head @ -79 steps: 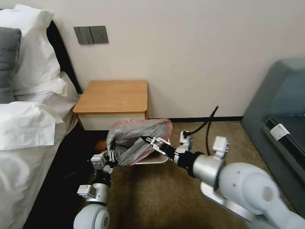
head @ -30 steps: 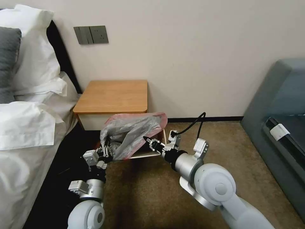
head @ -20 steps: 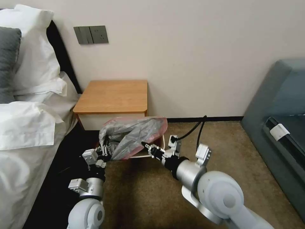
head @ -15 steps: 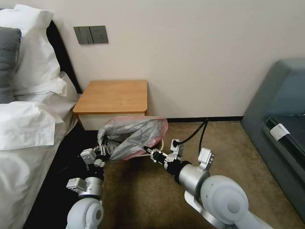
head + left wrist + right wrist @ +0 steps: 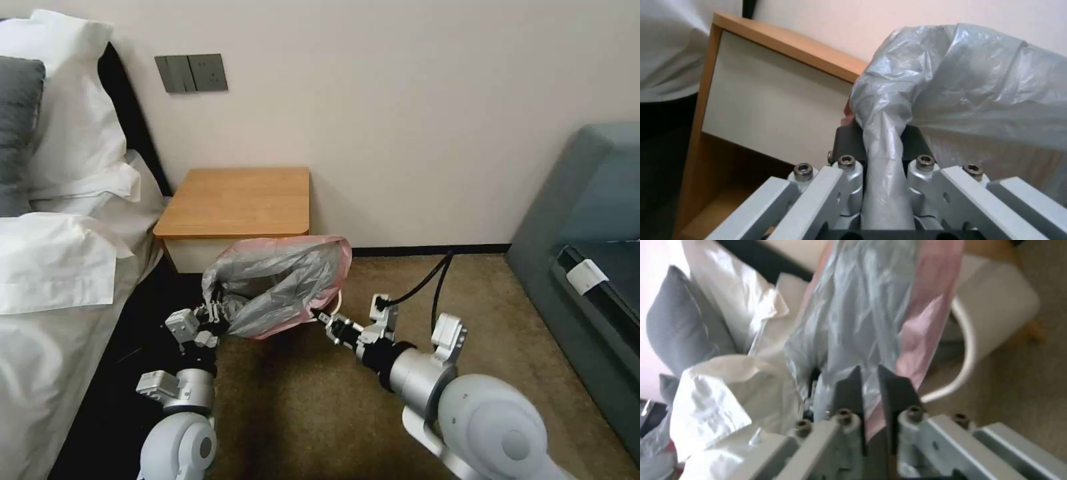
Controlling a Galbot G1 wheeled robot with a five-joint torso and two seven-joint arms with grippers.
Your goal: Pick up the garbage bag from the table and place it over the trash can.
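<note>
The garbage bag [image 5: 280,283], grey film with a pink rim, hangs spread open between both grippers just in front of the table [image 5: 240,200]. My left gripper [image 5: 217,312] is shut on its left edge; in the left wrist view the film [image 5: 973,83] runs down between the closed fingers of that gripper [image 5: 880,146]. My right gripper [image 5: 319,315] is shut on the pink rim at the bag's near right side, as the right wrist view shows [image 5: 869,380]. The trash can [image 5: 996,316] stands under the bag. From the head, a sliver of its white rim [image 5: 340,299] peeks out.
A bed with white linen [image 5: 53,267] lies close on the left. A grey-blue sofa [image 5: 587,233] stands on the right. A black cable [image 5: 427,280] loops off my right wrist. Brown carpet [image 5: 320,413] lies open between the bin and my base.
My right gripper has closed on the pink rim, and the left has shifted slightly left. The bag's near edge now covers the bin's front rim that showed earlier.
</note>
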